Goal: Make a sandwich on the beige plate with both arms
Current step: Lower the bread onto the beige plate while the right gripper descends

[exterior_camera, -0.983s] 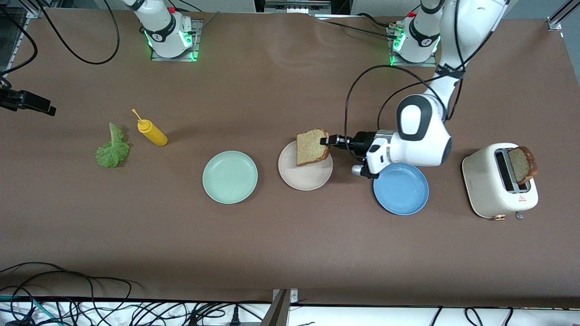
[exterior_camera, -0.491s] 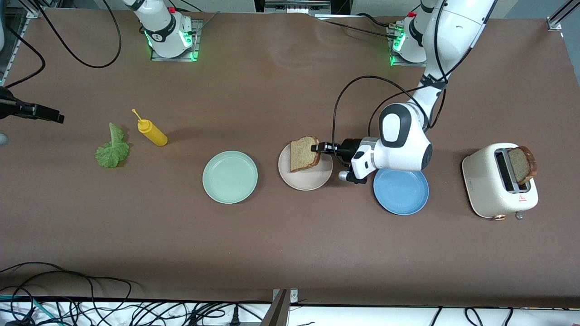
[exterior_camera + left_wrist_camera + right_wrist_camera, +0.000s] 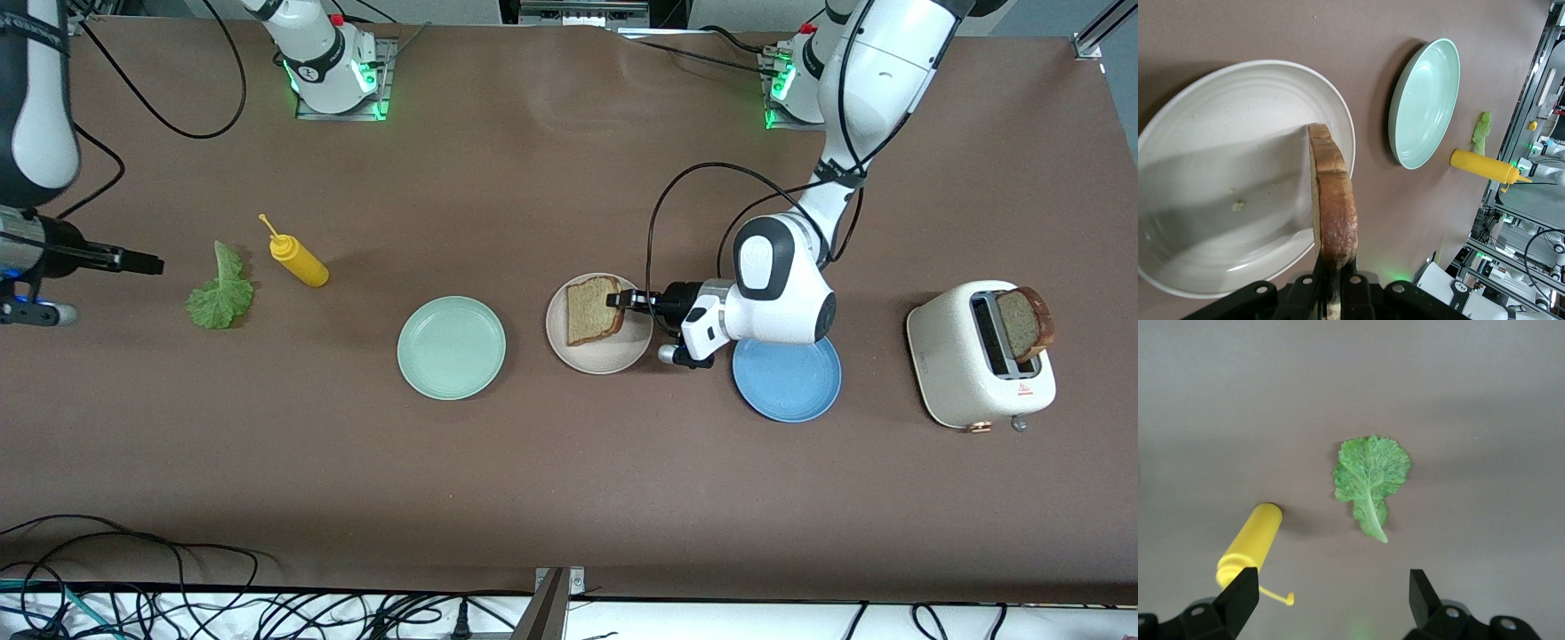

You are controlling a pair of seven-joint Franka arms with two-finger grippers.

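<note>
A brown bread slice [image 3: 593, 310] is tilted low over the beige plate [image 3: 601, 356], with its free edge down at the plate's surface. My left gripper [image 3: 618, 300] is shut on the slice's crust edge. In the left wrist view the slice [image 3: 1333, 200] stands edge-on between the fingers above the plate [image 3: 1218, 167]. A second bread slice [image 3: 1024, 322] sticks out of the toaster [image 3: 969, 373]. The green lettuce leaf [image 3: 220, 289] lies flat toward the right arm's end. My right gripper [image 3: 147, 263] hangs open over the table beside the leaf [image 3: 1370, 477], holding nothing.
A yellow squeeze bottle [image 3: 300, 260] lies next to the lettuce. The mint green plate [image 3: 451, 347] sits beside the beige plate toward the right arm's end. The blue plate [image 3: 787, 382] lies partly under the left arm's wrist, between the beige plate and the toaster.
The left gripper has carried the bread slice down and across onto the beige plate. The right arm has swung in from the table's edge toward the lettuce.
</note>
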